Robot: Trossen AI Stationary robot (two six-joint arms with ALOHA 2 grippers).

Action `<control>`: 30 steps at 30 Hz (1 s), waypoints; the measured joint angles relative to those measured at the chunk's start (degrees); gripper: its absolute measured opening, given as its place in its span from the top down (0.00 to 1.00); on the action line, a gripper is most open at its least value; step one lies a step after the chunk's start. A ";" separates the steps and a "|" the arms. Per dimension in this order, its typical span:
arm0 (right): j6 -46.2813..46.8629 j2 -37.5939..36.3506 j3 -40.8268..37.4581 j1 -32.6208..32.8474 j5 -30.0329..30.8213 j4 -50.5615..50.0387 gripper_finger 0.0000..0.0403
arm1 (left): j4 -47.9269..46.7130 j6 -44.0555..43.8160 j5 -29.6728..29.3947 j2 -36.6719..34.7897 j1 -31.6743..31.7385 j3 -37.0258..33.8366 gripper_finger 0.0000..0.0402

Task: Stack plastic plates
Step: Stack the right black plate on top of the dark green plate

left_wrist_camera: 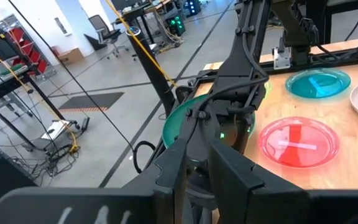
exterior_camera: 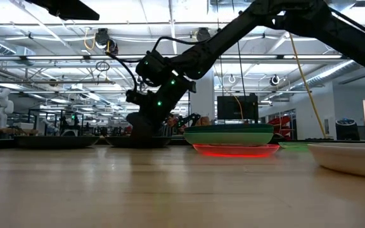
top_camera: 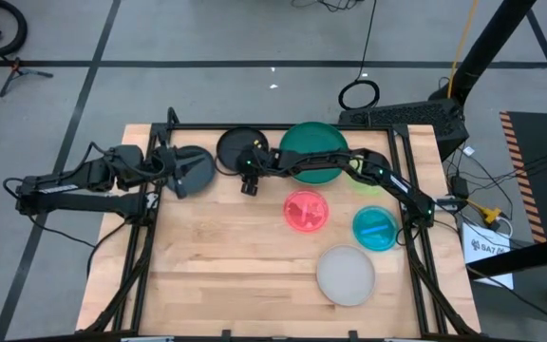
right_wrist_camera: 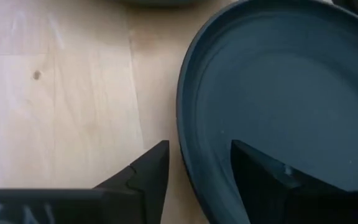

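Your stack is barely begun, judging by the layout: the large round dark green plastic plate [top_camera: 313,144] at the back may already sit on a light green plate [top_camera: 368,184] peeking out beside it, while the frosted white round plate [top_camera: 346,275] near the front, the black round plate [top_camera: 238,144], the grey plate [top_camera: 190,171], the translucent pink plate [top_camera: 307,210] and the small blue plate [top_camera: 376,228] all lie single on the wooden table [top_camera: 216,266]. Your right gripper [right_wrist_camera: 194,165] straddles the black plate's rim with fingers apart, not clamped; the left gripper [top_camera: 174,169] is high above the grey plate, narrowly apart, grip unclear. No legible writing on the plates.
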 joint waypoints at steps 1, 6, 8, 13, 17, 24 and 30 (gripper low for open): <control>-0.01 0.10 0.00 0.00 0.01 -0.19 0.60 | 0.00 0.01 0.00 0.00 0.00 0.00 0.82; -0.13 0.17 0.00 0.33 0.00 0.17 0.64 | 0.00 0.04 0.02 0.00 -0.01 0.00 0.82; -0.13 0.17 0.00 0.49 -0.02 0.49 0.68 | 0.00 0.04 0.02 0.00 0.00 0.00 0.82; 0.01 0.17 0.00 1.09 -0.01 0.82 0.81 | -0.02 0.02 0.02 0.00 0.00 0.00 0.82; -0.19 0.17 0.00 1.76 0.15 1.28 0.92 | -0.02 0.02 0.04 0.00 0.00 0.00 0.82; -2.38 0.13 0.00 3.18 3.57 1.68 0.97 | -0.02 -0.22 0.04 0.00 0.00 0.00 0.82; -4.56 0.04 0.85 4.28 4.76 1.45 0.99 | -0.03 -0.48 0.07 0.00 0.00 0.00 0.82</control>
